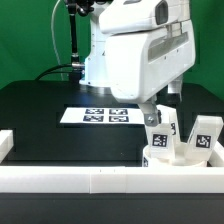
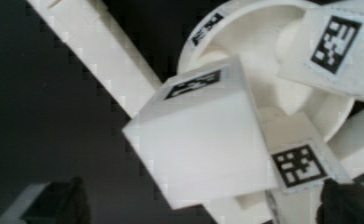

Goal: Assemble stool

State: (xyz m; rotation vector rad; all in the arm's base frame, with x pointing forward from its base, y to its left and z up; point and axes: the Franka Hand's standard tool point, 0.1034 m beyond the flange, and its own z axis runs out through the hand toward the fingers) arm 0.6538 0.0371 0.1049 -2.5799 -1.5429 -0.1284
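Observation:
The white round seat lies at the exterior view's right, against the front rail. White block legs with black-and-white tags stand up from it: one at the right, one in the middle, one at the left. My gripper hangs just above the left leg. In the wrist view that leg fills the middle, with the seat behind it. The dark fingers stand wide apart on either side of the leg. The jaws are open, and a gap shows on one side.
The marker board lies flat on the black table behind the seat. Long white border rails run along the front and the exterior view's left. One rail crosses the wrist view diagonally beside the leg.

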